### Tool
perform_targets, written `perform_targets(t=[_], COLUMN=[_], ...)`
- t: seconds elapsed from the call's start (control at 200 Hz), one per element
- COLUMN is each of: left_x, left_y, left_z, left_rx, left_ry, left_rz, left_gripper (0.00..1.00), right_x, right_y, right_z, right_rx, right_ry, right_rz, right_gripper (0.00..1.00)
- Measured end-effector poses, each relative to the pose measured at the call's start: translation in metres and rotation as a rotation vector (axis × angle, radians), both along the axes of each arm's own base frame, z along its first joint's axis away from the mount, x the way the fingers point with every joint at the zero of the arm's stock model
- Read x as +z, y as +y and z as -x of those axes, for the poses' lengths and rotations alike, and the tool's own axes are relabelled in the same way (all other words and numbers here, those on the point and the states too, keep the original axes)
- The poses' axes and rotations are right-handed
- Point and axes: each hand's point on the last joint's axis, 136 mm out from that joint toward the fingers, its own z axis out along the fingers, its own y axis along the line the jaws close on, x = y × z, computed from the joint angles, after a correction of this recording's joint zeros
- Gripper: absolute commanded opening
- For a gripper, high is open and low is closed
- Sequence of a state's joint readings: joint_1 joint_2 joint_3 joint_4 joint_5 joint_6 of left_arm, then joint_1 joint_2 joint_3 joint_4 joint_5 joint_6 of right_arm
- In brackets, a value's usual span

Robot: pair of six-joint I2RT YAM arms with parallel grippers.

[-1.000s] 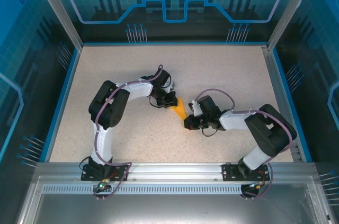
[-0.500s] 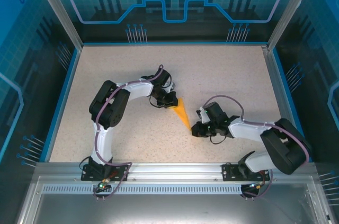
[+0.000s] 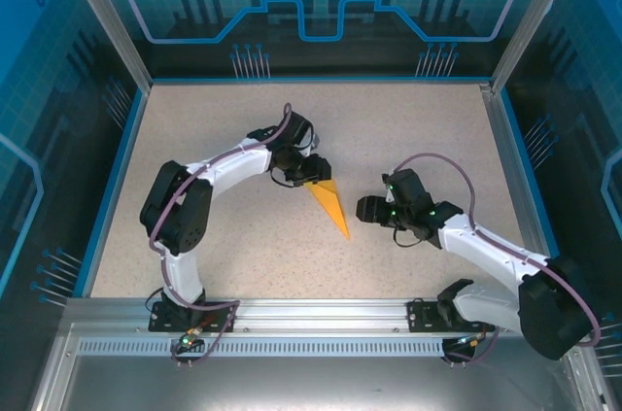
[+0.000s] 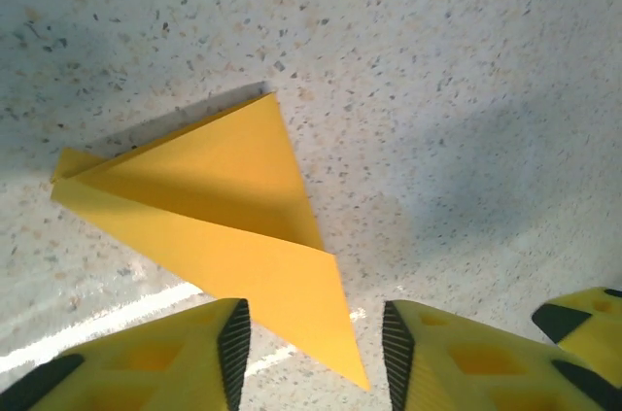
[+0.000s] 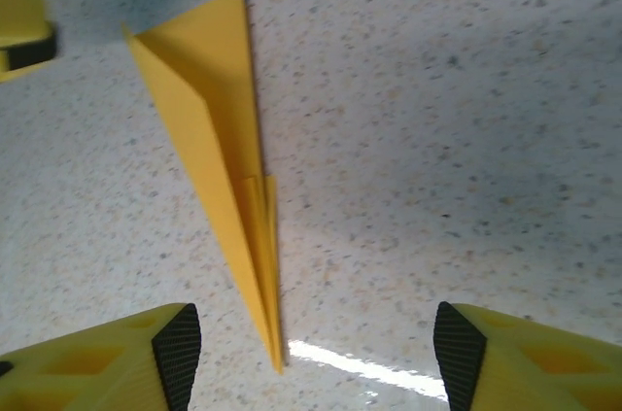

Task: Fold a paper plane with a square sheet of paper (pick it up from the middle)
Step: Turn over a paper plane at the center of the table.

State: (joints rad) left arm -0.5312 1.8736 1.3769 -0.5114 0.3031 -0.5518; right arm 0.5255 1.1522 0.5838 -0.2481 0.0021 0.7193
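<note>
The square sheet of paper is folded into a slim orange-yellow paper plane point(image 3: 331, 206) that lies flat on the speckled table, its tip toward the near edge. My left gripper point(image 3: 311, 171) hovers open at the plane's wide back end. In the left wrist view one corner of the paper plane point(image 4: 224, 202) reaches between the spread fingers of that gripper point(image 4: 316, 353) without touching them. My right gripper point(image 3: 366, 209) stands open just right of the tip. In the right wrist view the paper plane point(image 5: 216, 163) points down between the wide-apart pads of my right gripper point(image 5: 316, 358).
The speckled table point(image 3: 233, 246) is walled by a blue rim point(image 3: 109, 188) and glass panels. An aluminium rail point(image 3: 321, 314) with both arm bases runs along the near edge. A fingertip of the left gripper point(image 5: 24, 32) shows at the top left of the right wrist view.
Both grippers have opened and let go of the paper plane, which now lies flat. The right gripper has drawn back to the right; the left arm has shifted slightly toward the far side.
</note>
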Motion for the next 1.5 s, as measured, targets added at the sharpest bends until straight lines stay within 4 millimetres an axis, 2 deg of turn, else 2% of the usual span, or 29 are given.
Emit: perform_targets(t=[0.08,0.215,0.415,0.56,0.665,0.765,0.97,1.151,1.336,1.496], left_x=[0.002,-0.006,-0.03,-0.054,-0.061,-0.06,-0.059,-0.054,-0.05,-0.048], left_y=[-0.003,-0.013,-0.035,-0.035,-0.027,-0.023,-0.017,-0.009,-0.008,-0.009], left_z=[0.005,0.019,0.019,0.014,0.018,0.023,0.027,0.037,0.046,0.053], left_rx=[0.01,0.01,-0.026,-0.032,-0.035,-0.044,-0.049,-0.026,0.019,0.058], left_ry=[-0.014,-0.023,-0.029,0.012,0.041,0.058,0.071,0.078,0.091,0.103], left_rz=[-0.066,-0.212,-0.372,-0.455,-0.5,-0.521,-0.544,-0.532,-0.477,-0.424], left_gripper=[0.56,0.63,0.65,0.63,0.57,0.51,0.45,0.34,0.38,0.34], right_x=[-0.006,-0.019,-0.028,-0.029,-0.032,-0.037,-0.05,-0.051,-0.054,-0.057], right_y=[-0.007,-0.017,-0.028,-0.032,-0.035,-0.038,-0.042,-0.039,-0.037,-0.037], right_z=[-0.002,-0.003,-0.002,-0.003,-0.002,-0.001,0.004,-0.001,-0.003,-0.002], right_rx=[-0.031,-0.078,-0.128,-0.15,-0.16,-0.17,-0.175,-0.177,-0.179,-0.178], right_ry=[0.021,0.069,0.097,0.103,0.11,0.128,0.179,0.189,0.205,0.218], right_rz=[0.029,0.074,0.111,0.119,0.131,0.145,0.18,0.183,0.182,0.187], right_gripper=[0.72,0.78,0.8,0.8,0.8,0.8,0.79,0.79,0.79,0.79])
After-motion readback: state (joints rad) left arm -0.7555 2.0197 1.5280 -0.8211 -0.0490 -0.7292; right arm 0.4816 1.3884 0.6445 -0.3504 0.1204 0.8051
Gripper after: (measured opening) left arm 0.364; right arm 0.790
